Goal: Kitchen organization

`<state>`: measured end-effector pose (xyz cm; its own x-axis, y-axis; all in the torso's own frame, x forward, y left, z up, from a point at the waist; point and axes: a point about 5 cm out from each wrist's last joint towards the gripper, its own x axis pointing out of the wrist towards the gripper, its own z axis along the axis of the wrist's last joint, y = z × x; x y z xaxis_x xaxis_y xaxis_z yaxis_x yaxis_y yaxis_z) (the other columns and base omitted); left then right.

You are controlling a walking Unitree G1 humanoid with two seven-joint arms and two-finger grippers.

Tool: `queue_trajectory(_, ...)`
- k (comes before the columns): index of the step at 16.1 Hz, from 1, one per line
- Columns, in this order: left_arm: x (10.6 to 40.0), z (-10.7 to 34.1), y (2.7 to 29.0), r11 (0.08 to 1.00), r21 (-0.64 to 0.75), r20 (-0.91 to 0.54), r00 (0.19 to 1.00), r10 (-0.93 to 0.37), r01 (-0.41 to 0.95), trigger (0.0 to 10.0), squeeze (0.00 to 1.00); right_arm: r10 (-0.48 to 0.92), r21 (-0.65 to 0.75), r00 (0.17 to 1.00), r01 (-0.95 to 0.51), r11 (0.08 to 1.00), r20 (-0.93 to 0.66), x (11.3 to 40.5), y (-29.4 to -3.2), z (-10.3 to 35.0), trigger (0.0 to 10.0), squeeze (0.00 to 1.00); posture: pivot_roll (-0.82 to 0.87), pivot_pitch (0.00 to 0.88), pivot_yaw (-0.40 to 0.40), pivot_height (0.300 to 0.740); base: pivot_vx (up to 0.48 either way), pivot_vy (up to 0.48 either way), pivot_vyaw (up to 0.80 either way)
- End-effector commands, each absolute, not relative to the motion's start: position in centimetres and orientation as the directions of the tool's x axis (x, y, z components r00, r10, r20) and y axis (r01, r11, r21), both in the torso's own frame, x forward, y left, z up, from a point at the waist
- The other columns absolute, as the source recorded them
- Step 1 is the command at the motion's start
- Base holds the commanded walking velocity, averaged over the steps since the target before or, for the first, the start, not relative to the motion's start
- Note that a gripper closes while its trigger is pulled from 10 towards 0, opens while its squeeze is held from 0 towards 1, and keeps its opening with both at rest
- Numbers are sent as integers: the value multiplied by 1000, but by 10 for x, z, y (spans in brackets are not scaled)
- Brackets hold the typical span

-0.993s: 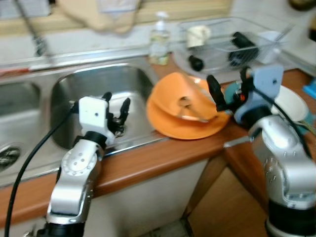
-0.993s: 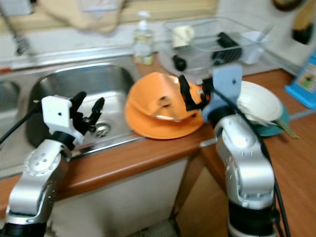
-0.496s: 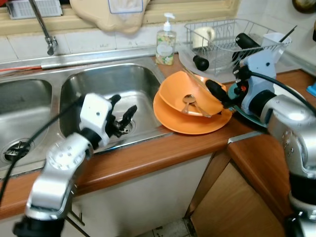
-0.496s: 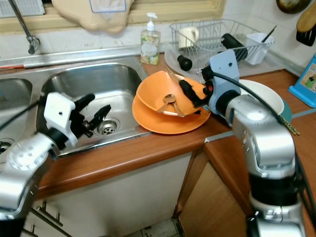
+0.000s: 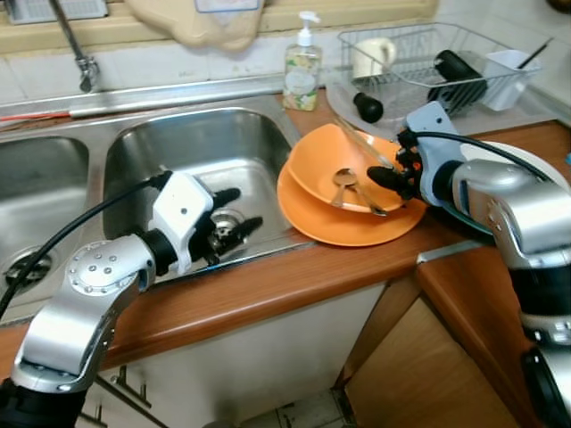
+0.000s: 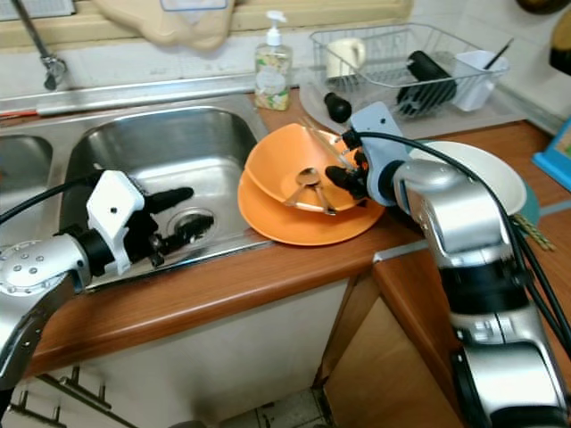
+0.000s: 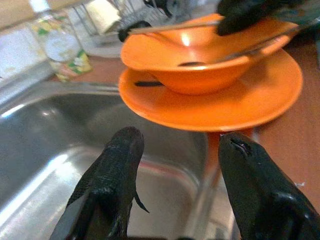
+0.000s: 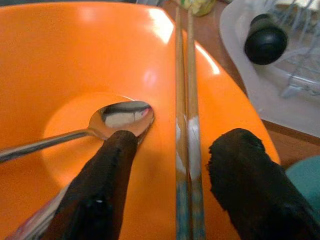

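Looking along the right gripper (image 8: 175,200), the right wrist view gives what the head views blur: a pair of chopsticks (image 8: 183,125) runs straight between the two spread black fingers (image 8: 107,185), with neither finger seen pressing them, and a metal spoon (image 8: 107,122) lies in the well of the orange bowl (image 8: 65,60) just ahead of one fingertip. From the head, centre right of the frame, that gripper (image 5: 390,172) sits low over the bowl's (image 5: 335,160) right rim, the bowl resting on an orange plate (image 5: 343,223) on the wooden counter (image 5: 268,285). Whether the fingertips touch the bowl cannot be told.

Lower left, the left gripper (image 5: 234,212) hangs over the steel sink (image 5: 178,152), fingers parted and holding nothing. Its wrist view looks across the basin's edge to the plate (image 7: 240,107) and bowl (image 7: 200,60), well apart from it.

At upper right a soap bottle (image 5: 302,67) and a wire dish rack (image 5: 419,53) stand; the rack's contents are hard to make out. A white bowl (image 6: 486,169) is partly hidden behind the right arm.
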<state>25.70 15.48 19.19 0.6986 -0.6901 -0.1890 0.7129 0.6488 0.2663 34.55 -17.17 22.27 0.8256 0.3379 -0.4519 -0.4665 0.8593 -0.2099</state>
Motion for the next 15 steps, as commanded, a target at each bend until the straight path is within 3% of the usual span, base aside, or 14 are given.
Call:
queue_trajectory(1, 253, 194, 151, 614, 266, -209, 666, -716, 743, 10000, 0, 309, -243, 829, -456, 856, -466, 351, -174, 228, 1961, 0, 3, 0, -8, 740, 0, 0, 0)
queue_trajectory(2, 252, 195, 150, 607, 264, -214, 660, -721, 749, 10000, 0, 298, -255, 828, -454, 854, -475, 355, -174, 228, 0, 0, 3, 0, -9, 740, 0, 0, 0)
queue_trajectory(15, 249, 198, 147, 569, 241, -233, 616, -753, 786, 10000, 0, 284, -247, 787, -476, 844, -548, 372, -169, 222, 0, 0, 1, 0, 1, 740, 0, 0, 0)
